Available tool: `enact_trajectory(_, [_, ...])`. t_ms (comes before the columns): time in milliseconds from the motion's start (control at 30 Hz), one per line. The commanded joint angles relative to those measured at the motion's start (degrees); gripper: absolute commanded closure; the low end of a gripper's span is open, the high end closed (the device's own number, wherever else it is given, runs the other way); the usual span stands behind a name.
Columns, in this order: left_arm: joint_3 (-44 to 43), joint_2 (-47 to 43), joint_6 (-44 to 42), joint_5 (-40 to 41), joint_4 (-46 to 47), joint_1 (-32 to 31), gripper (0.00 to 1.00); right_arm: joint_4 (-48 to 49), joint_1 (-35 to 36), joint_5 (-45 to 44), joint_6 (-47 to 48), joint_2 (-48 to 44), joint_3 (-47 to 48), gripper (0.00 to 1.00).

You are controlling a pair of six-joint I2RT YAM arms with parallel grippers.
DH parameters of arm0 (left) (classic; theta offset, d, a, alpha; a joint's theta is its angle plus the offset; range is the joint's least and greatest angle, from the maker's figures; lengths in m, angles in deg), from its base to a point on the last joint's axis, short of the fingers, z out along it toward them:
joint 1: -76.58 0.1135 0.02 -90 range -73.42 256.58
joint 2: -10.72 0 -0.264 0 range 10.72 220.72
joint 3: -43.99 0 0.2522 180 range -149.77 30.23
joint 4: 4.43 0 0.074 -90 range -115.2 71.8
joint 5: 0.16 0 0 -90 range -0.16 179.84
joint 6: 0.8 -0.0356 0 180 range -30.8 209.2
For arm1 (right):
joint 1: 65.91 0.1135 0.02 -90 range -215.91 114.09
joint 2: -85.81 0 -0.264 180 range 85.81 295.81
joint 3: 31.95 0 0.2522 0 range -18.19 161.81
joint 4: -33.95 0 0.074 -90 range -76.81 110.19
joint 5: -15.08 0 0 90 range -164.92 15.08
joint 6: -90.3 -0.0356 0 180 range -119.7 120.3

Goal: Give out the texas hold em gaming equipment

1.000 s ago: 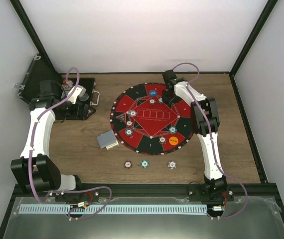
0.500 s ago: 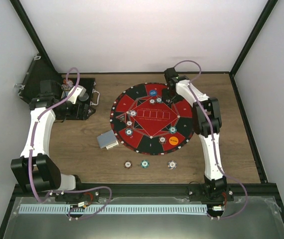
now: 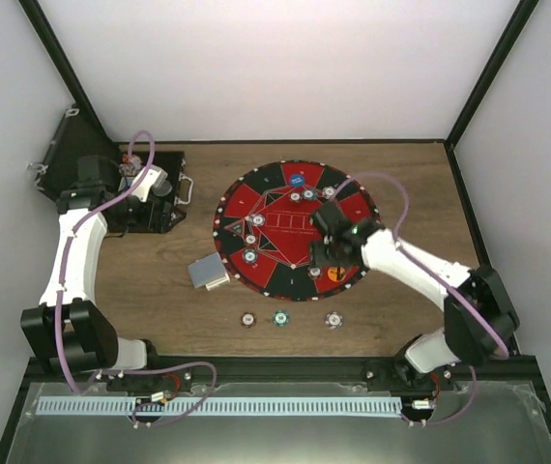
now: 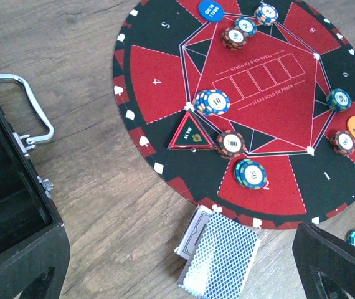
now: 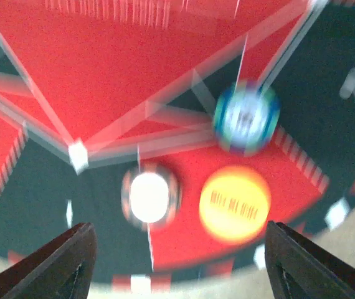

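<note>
Found right gripper (image 5: 177, 252) spread and empty above orange button (image 5: 235, 204) and brown chip (image 5: 149, 196). Could knock one off its segment if lowered off-centre, given their closeness.

Here's the round mat (image 3: 246, 198) centred on the counter (image 3: 159, 309), case (image 3: 68, 145) back-left of it, card deck (image 3: 208, 274) at the mat's near-left edge, three chips (image 3: 281, 318) in a row before it, more chips (image 3: 249, 256) on the mat.
</note>
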Motion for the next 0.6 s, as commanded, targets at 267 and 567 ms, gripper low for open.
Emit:
enact_trajectory(267, [1.85, -1.01, -4.28, -1.01, -0.71, 0.27, 0.00, -6.59, 21.74, 2.76, -28.31, -13.07, -21.60, 0.22])
enact_trajectory(567, [-0.31, -0.85, -3.42, -1.33, -2.44, 0.28, 0.00, -5.47, 23.28, 2.30, -28.86, -12.50, -24.68, 0.22])
